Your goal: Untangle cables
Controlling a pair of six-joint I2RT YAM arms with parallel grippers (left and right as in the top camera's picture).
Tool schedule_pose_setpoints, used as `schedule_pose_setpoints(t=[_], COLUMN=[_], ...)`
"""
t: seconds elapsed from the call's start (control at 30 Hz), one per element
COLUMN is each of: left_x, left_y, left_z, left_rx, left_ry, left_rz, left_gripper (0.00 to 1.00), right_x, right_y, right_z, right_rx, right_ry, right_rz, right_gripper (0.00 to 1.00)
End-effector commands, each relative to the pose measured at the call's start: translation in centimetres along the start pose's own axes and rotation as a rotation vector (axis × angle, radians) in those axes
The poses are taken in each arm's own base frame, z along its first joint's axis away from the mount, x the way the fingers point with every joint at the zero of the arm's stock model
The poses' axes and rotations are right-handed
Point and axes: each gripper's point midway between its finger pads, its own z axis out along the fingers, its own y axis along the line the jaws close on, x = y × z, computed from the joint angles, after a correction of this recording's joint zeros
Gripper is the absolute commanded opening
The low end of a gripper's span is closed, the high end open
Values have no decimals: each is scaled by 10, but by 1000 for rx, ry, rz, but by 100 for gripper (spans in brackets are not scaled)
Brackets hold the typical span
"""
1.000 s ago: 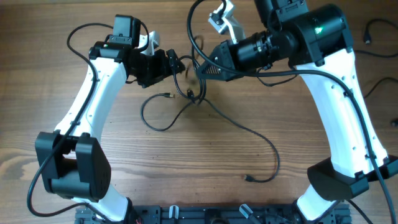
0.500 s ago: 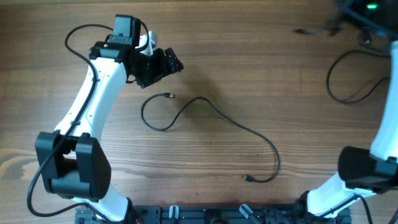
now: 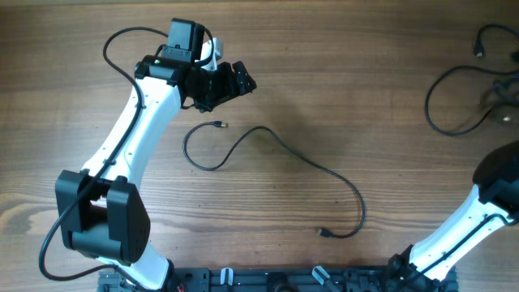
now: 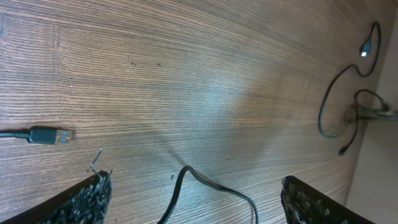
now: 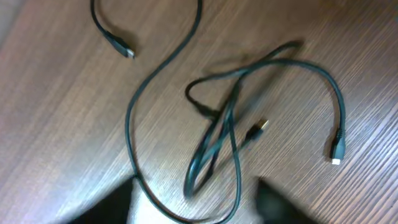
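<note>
One long black cable [image 3: 360,203] lies alone mid-table, its plug [image 3: 220,125] just below my left gripper [image 3: 242,81]. The left wrist view shows that gripper [image 4: 196,202] open, a bend of the cable [image 4: 183,180] lying on the wood between the fingers and the blue USB plug [image 4: 46,135] off to the left. More cables [image 3: 429,104] lie in loose loops at the far right. In the blurred right wrist view, my right gripper [image 5: 193,205] hovers open over those crossing loops [image 5: 227,124], holding none of them. A white-tipped plug [image 5: 336,155] lies to the right.
The right arm's base and elbow [image 3: 495,203] fill the lower right corner; its wrist is out of the overhead view. A black mounting rail [image 3: 268,280] runs along the front edge. The left arm's own thick wire [image 3: 122,49] arches behind it.
The right arm swung from the centre to the far right, carrying the bunched cables away; its jaws went from shut to open and the cables now lie loose there. The left gripper shifted slightly right.
</note>
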Motion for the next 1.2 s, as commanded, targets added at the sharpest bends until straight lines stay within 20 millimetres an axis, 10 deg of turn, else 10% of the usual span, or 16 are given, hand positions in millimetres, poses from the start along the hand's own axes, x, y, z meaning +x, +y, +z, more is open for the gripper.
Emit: schedule_pose_setpoints(t=[0.0,0.17,0.27,0.43,0.7,0.93,1.17], left_x=[-2,-14,-30,-41,-49,-44,-44], left_y=[1,10,-4,-19,66,75,75], left_z=[3,-4,-55,-147,-190,-191,-191], left_rx=[-7,-55,-27,56,-72,-114,-114], left_ry=[-6,-61,-153,-356,-461,-456,-456], left_rz=[-4,0,0,-140,-540,-563,-563], left_gripper=[89,89,88,92,93,100,100], right_x=[13,57,136,274,410,510,546], right_y=[41,128,177,230,239,235,230], right_z=[-11,-120,-193,-226,-177,-110,-82], right_rx=[-247,-663,-829,-918,-798,-1068,-1237], right_ry=[87,62,98,283,442,312,251], right_rz=[7,-342,-628,-991,-1297,-1848,-1883], right_gripper=[100,100,100,100,98,97,79])
